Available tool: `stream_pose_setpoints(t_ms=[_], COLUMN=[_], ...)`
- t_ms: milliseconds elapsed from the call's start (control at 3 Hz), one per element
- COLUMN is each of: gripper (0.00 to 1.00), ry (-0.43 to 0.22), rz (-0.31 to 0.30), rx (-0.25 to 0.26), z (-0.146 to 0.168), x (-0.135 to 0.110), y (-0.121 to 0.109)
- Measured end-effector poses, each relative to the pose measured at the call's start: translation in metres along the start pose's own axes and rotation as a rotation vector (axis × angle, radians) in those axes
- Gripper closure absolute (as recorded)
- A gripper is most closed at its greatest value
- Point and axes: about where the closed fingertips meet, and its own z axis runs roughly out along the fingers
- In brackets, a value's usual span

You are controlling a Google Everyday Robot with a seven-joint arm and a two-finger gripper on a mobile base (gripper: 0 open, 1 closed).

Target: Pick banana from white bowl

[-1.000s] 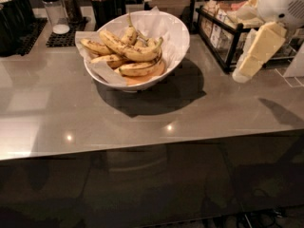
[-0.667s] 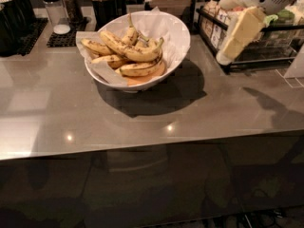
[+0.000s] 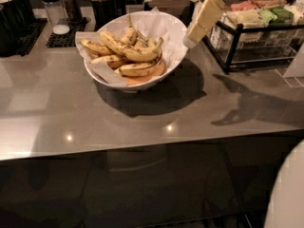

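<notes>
While the banana (image 3: 127, 52) is laid left-to-right across the white bowl (image 3: 176, 32), stem end turned right, gripper (image 3: 192, 38) held beside bowl's right rim, grip state undetermined

Banana (image 3: 129, 52) seen lying atop shorter bananas (image 3: 97, 46) in paper-lined white bowl (image 3: 151, 83), set on grey counter (image 3: 142, 127). Gripper (image 3: 193, 35) held tilted near bowl's rim, beside black wire rack (image 3: 231, 49).
</notes>
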Motion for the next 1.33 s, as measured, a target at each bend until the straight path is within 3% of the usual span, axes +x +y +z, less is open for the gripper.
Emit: stream_pose_setpoints(t_ms=[333, 1000, 1333], gripper=[0.00, 0.00, 0.00], ry=[-0.029, -0.069, -0.134], rz=[0.013, 0.021, 0.019], rx=[-0.057, -0.030, -0.030], z=[0.028, 0.033, 0.058], x=[-0.017, -0.021, -0.039], y=[-0.003, -0.009, -0.018])
